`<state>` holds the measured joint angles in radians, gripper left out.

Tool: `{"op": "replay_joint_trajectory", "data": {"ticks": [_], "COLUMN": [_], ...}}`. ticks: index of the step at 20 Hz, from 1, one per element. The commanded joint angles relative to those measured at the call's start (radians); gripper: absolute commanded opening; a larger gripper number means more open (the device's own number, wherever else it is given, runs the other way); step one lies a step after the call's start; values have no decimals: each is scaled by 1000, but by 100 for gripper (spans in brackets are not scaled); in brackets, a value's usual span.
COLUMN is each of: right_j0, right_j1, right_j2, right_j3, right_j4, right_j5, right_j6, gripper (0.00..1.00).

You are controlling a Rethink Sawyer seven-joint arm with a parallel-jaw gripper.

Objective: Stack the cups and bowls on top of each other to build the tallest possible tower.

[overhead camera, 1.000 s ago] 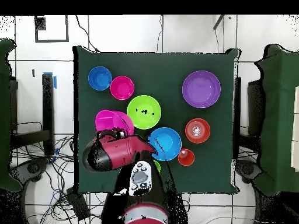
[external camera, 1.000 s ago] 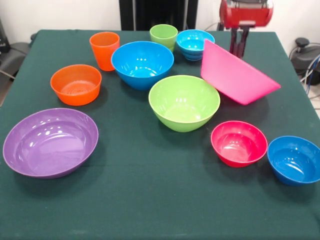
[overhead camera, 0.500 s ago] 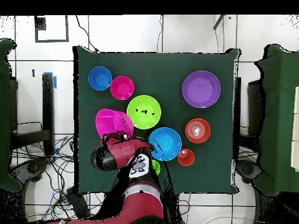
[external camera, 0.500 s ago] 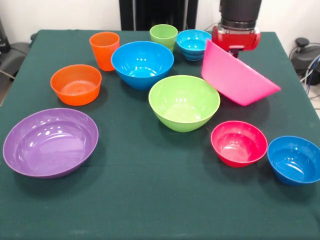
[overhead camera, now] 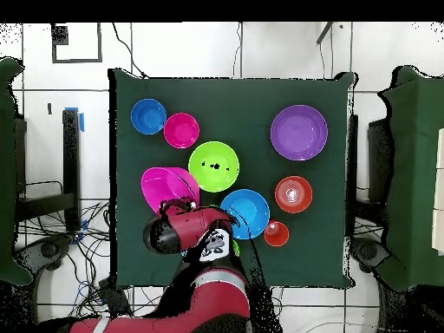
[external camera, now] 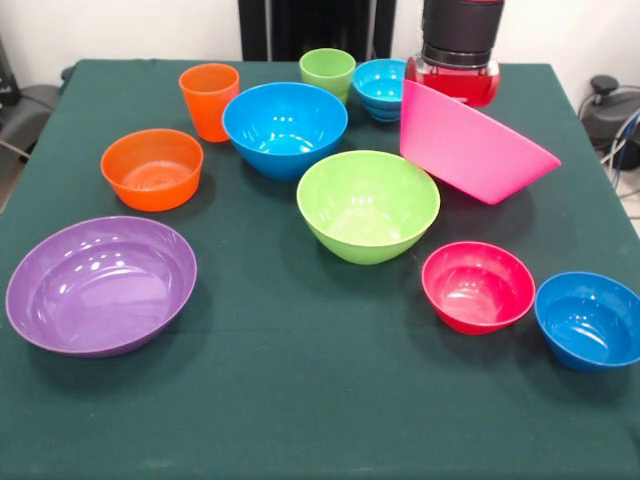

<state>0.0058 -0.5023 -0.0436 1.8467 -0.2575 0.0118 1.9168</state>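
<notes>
The huge pink bowl stands tilted on the cloth at the back right, its left rim raised. My gripper hangs right behind that raised rim, its lower part hidden by the bowl. The orange cup and the green cup stand upright at the back. Between them and the front lie the large blue bowl, lime green bowl, orange bowl, purple bowl, red bowl and a small blue bowl. Another small blue bowl sits beside the green cup.
All the pieces rest on a dark green cloth-covered table. In the overhead view, the red arm reaches in over the table's bottom edge and covers most of the green cup. Cables lie on the floor around the table.
My arm has come down and moved slightly left behind the pink bowl, so the lower gripper is now hidden. The pink bowl has shifted a little; the other pieces have not moved.
</notes>
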Motion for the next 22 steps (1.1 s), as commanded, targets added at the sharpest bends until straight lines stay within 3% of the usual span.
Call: {"op": "replay_joint_trajectory", "data": {"ticks": [1, 10, 22], "right_j0": [3, 11, -3], "right_j1": [22, -102, -123], "right_j2": [49, 72, 88], "right_j3": [-61, 1, 14], "right_j4": [-22, 16, 11], "right_j5": [17, 136, 154], "right_j6": [71, 75, 76], "gripper": [0, 0, 0]}}
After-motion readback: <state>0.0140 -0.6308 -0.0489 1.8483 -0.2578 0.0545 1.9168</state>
